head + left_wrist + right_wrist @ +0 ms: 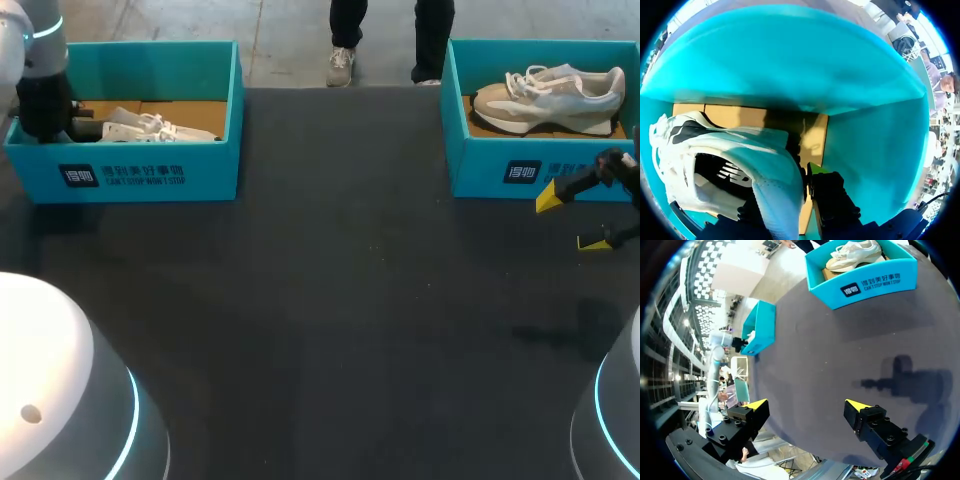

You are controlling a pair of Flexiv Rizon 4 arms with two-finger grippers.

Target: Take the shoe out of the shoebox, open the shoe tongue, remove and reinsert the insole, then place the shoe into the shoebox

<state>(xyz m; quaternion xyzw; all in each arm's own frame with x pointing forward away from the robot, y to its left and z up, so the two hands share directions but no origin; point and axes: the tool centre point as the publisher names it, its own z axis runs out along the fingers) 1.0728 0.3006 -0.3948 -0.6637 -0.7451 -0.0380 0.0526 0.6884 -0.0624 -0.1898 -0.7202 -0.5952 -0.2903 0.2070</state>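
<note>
A white shoe (150, 127) lies in the teal shoebox (150, 175) at the table's back left. My left gripper (85, 127) is down inside that box at the shoe's heel end. In the left wrist view the gripper (797, 176) is shut on the heel wall of the white shoe (740, 150). One finger is inside the collar and mostly hidden; the other is outside, by the box wall (865, 145). My right gripper (573, 220) hangs open above the table at the right, with nothing between its fingers (807, 405).
A second teal shoebox (500, 170) at the back right holds a beige and white shoe (550, 98), just beyond my right gripper. The same box (860, 282) lies ahead in the right wrist view. Dark table (340, 320) stretches between the boxes.
</note>
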